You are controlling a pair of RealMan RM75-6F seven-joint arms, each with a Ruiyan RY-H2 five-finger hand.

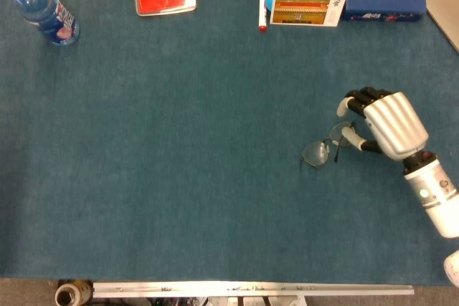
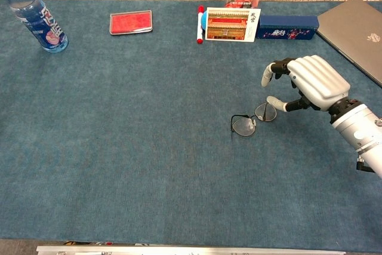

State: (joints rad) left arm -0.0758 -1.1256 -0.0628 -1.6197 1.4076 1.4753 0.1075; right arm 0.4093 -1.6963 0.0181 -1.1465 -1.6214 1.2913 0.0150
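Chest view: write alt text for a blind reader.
The right hand hovers with fingers apart at a pair of glasses on the blue table. A water bottle, red case and laptop lie around the edges.

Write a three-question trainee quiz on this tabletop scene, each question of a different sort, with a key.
1. True or false: the right hand holds the water bottle.
2. Multiple choice: which thing lies nearest the right hand? A. the red marker B. the eyeglasses C. the red flat case
3. Fill in: at the table's far right corner lies a grey ____.

Key
1. False: the bottle stands at the far left corner, apart from the hand.
2. B: the hand's fingers are spread just above the right lens of the eyeglasses; whether they touch cannot be told.
3. laptop.
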